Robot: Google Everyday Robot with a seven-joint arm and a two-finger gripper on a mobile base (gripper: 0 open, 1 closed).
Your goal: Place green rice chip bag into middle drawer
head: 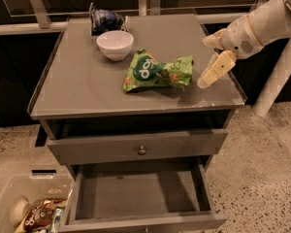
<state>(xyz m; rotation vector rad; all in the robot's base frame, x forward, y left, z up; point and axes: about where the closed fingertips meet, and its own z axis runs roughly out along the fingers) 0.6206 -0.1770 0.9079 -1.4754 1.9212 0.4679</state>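
Note:
The green rice chip bag (157, 71) lies flat on the grey cabinet top (82, 86), right of centre. My gripper (203, 83) hangs at the end of the white arm over the right part of the top. It is just right of the bag, a small gap away, and holds nothing. The middle drawer (136, 195) is pulled open below, and its grey floor is bare.
A white bowl (115, 44) and a dark blue snack bag (104, 19) sit at the back left of the top. The knobbed top drawer (142, 150) is closed. A clear bin (24, 210) with brown snack packets stands on the floor at lower left. A white post (276, 76) rises at right.

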